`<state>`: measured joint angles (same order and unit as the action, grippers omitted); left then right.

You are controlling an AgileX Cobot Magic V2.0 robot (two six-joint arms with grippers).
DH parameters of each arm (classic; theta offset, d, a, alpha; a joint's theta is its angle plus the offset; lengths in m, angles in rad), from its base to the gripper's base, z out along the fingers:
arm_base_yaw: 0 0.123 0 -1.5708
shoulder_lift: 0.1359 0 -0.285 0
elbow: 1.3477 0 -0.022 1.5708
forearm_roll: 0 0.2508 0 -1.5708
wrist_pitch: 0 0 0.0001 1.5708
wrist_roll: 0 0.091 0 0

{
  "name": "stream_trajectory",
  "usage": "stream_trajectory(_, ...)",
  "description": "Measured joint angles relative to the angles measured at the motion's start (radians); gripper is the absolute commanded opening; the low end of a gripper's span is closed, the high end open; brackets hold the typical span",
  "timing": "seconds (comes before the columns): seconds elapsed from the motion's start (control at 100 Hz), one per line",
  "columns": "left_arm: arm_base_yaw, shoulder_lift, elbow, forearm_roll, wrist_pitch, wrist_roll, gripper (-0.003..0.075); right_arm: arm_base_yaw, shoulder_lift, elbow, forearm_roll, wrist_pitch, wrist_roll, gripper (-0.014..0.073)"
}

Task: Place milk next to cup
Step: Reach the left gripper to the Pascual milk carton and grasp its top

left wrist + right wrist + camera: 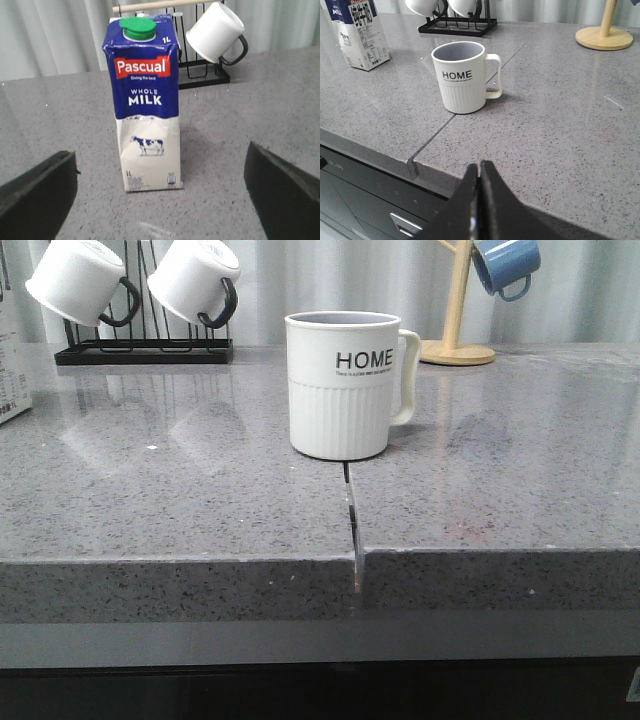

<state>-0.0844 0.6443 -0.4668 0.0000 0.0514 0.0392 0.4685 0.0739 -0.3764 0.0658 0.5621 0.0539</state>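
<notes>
The milk [148, 102] is a tall white carton with a dark blue top and a green cap, upright on the grey counter. It also shows in the right wrist view [361, 34], and its edge shows at the far left of the front view [10, 370]. My left gripper [160, 192] is open, its fingers [35, 192] wide apart, a short way in front of the carton and not touching it. The cup [345, 385] is a white "HOME" mug at the counter's middle, also in the right wrist view [462, 76]. My right gripper [479, 170] is shut and empty over the counter's front edge.
A black rack [145, 345] with white, black-handled mugs [195, 280] stands at the back left. A wooden stand [457, 340] with a blue mug [506, 265] stands at the back right. A seam [352, 525] splits the counter in front of the cup.
</notes>
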Motion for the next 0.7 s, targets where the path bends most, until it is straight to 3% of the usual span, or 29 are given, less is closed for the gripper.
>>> stream_trajectory(0.33, 0.0, 0.294, -0.01, -0.105, -0.343, -0.001, 0.063, 0.0, 0.0, 0.0, 0.0, 0.0, 0.0, -0.0005)
stream_trajectory(0.7, 0.014, 0.543, -0.16, -0.129, -0.392, -0.004, 0.0629, 0.0, 0.0, 0.0, 0.0, 0.0, 0.0, -0.0005)
